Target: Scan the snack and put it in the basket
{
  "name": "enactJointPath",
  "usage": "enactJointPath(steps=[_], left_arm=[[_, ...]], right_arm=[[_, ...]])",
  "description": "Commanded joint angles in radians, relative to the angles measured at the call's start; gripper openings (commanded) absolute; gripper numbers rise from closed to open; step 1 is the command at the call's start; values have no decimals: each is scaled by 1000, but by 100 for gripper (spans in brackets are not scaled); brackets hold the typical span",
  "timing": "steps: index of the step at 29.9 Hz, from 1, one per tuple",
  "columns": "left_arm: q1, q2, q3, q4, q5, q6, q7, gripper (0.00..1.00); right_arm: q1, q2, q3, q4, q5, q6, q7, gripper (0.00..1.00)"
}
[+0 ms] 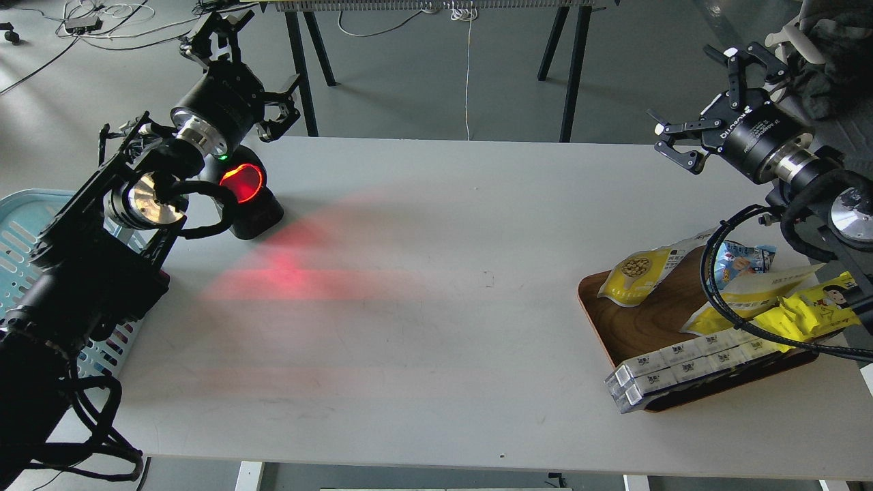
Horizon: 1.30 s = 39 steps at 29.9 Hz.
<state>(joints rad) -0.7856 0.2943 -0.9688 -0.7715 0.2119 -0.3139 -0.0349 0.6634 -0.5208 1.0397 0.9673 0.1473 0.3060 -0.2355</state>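
Observation:
The snack [638, 273], a yellow-and-white pouch with a round picture of beans, lies tilted at the back left of a brown wooden tray [634, 324] on the right of the table. My right gripper [706, 99] hangs open and empty above and behind the tray, well apart from the pouch. At the far left, my left gripper [254, 68] is held open and empty just above a black scanner [245, 194] whose window glows red. The light blue basket [24, 235] sits at the table's left edge, largely hidden by my left arm.
The tray also holds a small blue cartoon packet [745, 259], bright yellow wrappers [815, 307] and a row of white boxes [682, 368] overhanging its front. The scanner's red light falls on the white table [423, 327]. Black table legs [569, 75] stand behind.

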Motion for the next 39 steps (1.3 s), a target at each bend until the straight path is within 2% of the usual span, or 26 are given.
enactJointPath(steps=[1,13,20,30,39], left_arm=[[-1,-1,2,-2,1,2,1,100],[-21,5,-2,3,-3,-2,1,100],[-21,6,-1,0,-3,-4,3,100],[-21,5,-2,-6,-5,-13,3,100],[-29,-1,-4,-6,-5,-11,1,100]], right_arm=[[-1,1,2,2,0,-1,1,99],[10,-5,-10,2,0,-2,-1,99],[38,-31,-42,4,-6,-53,-11,99],[214,-142,-343,5,-6,-54,-11,99],[491,-287,-797,134,-5,-54,-13,99]])
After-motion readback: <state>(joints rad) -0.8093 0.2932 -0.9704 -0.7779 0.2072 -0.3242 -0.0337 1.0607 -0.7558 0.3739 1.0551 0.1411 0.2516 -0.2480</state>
